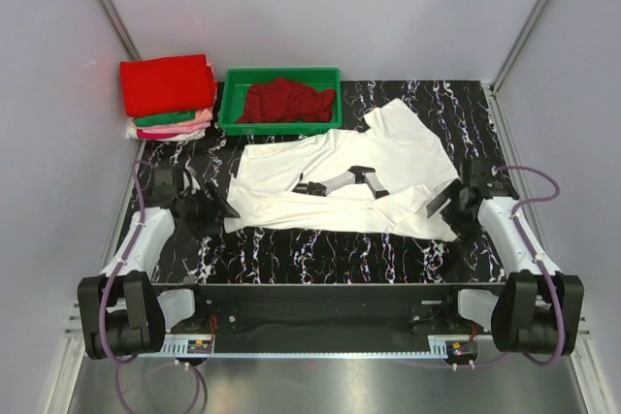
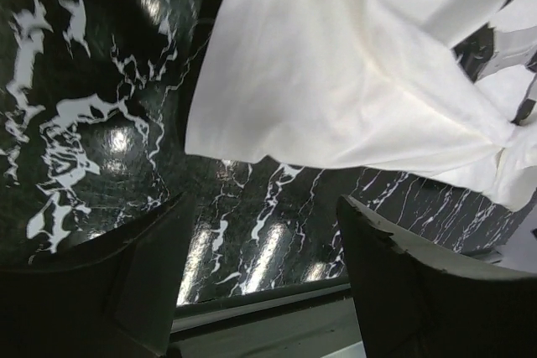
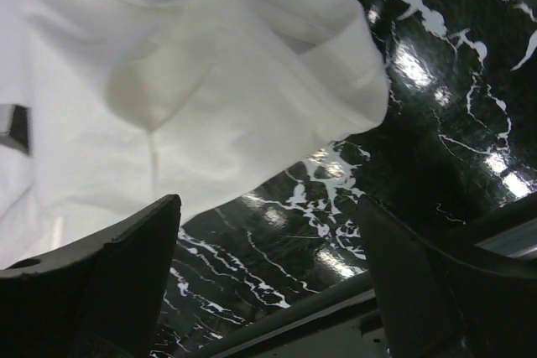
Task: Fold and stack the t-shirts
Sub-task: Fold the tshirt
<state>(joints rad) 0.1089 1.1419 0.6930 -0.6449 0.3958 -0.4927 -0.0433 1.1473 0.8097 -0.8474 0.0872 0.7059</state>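
White shirt point(image 1: 340, 181) lies rumpled across the middle of the table point(image 1: 320, 249), print side up. Left gripper point(image 1: 215, 203) has its fingers apart and empty, low at the shirt's left edge (no contact that the wrist view shows). Right gripper point(image 1: 444, 203) is likewise spread and empty, at the right hem. Folded stack point(image 1: 167, 94) sits back left, red on top. Green tray point(image 1: 230, 109) beside it holds crumpled dark red cloth point(image 1: 286, 101).

High fixed camera behind the near edge, looking down on the whole black white-veined marble tabletop point(image 1: 320, 249), wrist cameras low and close by its left and right edges, all three sharing the rumpled white cloth t-shirt point(image 1: 291, 181)
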